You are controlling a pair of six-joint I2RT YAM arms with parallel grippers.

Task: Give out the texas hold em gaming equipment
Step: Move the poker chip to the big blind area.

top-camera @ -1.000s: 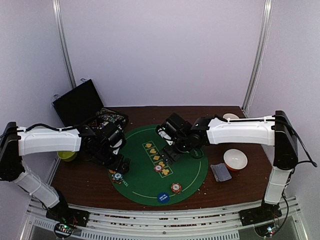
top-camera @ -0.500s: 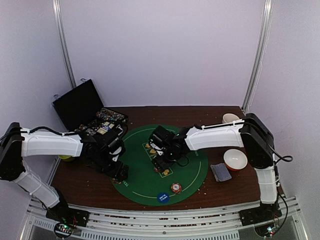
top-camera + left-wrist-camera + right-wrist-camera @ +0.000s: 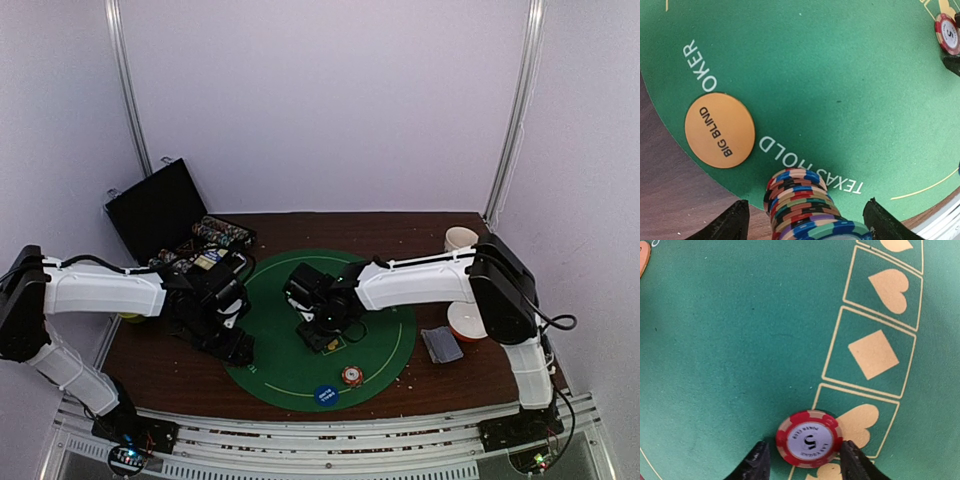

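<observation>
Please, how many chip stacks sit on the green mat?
3 stacks: one at the left gripper, one at the right gripper, one near the blue disc; more may be hidden.

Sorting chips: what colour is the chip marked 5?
The chip is red and white; right wrist view.

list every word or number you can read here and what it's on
"BIG BLIND": orange disc.
"TEXAS HOLD", partly hidden, and "OKER", cut off: green mat.
"5": red-and-white chip; its ring lettering is too small to read.
Too small to read: lettering on the blue disc.
</observation>
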